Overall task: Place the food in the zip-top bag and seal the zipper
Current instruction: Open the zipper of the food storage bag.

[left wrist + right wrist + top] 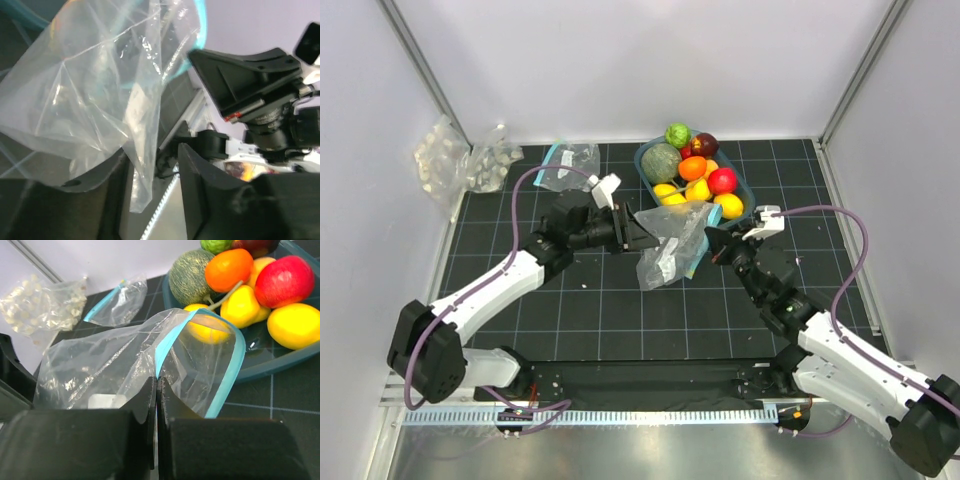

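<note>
Zip-top bag [670, 245] between claws: right claw [156, 386] tight on zipper [169, 342], grip of left claw [638, 233] unclear.

Work surface: black mat [620, 300] with a pale grid, small white flecks scattered on it.
Far left corner: two clear packs of white lumps [445, 160], touching each other, partly off the mat against the left wall.
Far, left of centre: spare clear bag [570, 165] with a teal edge, lying flat and crumpled.
Far, right of centre: teal basin [641, 165], sitting on the mat.
Enclosure: white walls [620, 60], with a slanted metal post [425, 70] in the left corner.
Near edge: white toothed strip [620, 415] along a metal rail.
</note>
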Robot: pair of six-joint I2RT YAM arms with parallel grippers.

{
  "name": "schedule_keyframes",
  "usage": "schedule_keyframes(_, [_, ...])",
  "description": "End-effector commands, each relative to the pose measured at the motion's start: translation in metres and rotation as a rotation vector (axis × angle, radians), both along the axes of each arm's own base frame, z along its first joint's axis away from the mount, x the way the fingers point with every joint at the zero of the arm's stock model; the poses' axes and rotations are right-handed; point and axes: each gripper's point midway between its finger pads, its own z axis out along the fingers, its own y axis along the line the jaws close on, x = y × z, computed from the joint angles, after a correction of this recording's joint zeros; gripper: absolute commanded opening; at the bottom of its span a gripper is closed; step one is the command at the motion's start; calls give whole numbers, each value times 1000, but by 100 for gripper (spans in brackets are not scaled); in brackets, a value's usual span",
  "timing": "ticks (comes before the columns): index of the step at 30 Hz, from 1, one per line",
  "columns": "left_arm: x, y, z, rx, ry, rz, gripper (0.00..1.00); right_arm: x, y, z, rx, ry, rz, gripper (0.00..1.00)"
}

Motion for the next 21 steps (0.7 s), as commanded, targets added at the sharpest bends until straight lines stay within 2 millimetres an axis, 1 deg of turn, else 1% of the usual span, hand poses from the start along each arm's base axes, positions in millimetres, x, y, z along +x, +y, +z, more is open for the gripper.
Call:
schedule_keyframes(1, [21,27,16,132,-129,168,51,5,-4,10,23,15,-43,1])
schedule_keyframes(2, [21,38,16,170,-133,210,54,7,-7,8,15,34,-66,1])
schedule_keyframes(3, [23,45,16,195,-150,243,60,9,-8,6,-3,62,-77,1])
schedule_keyframes(4, [32,56,16,237,-181,315,63,11,-7,-1,-13,88,-86,1])
schedule_keyframes(5, [30,64,21,252,-200,345,65,13,-8,-4,-19,103,-94,1])
schedule_keyframes(6, [29,66,21,268,-216,361,67,14,-6,-5,-13,110,-95,1])
schedule_keyframes(7, [35,74,23,298,-244,415,68,15,-5,-8,-10,121,-97,1])
schedule_keyframes(8, [34,77,23,314,-255,431,68,16,-3,-11,-1,137,-98,1])
schedule_keyframes(10, [32,76,25,338,-279,443,68,18,1,-14,6,152,-91,1])
schedule_keyframes(11, [35,79,26,365,-301,471,68,19,2,-20,11,176,-96,1])
schedule_keyframes(12, [31,73,25,378,-316,456,68,21,0,-19,14,182,-116,1])
schedule_keyframes(13, [33,74,27,402,-340,474,68,22,0,-19,18,193,-126,1])
schedule_keyframes(14, [31,70,26,417,-356,467,69,23,-1,-22,15,209,-138,1])
schedule_keyframes(15, [25,59,24,430,-374,440,69,24,-2,-20,27,222,-155,1])
schedule_keyframes(17, [25,53,24,471,-418,445,69,25,-4,-21,35,233,-172,1])
schedule_keyframes(18, [20,40,17,486,-429,415,69,24,-4,-19,54,234,-178,1])
schedule_keyframes(21, [15,23,13,498,-458,377,69,22,-6,-14,107,224,-190,1])
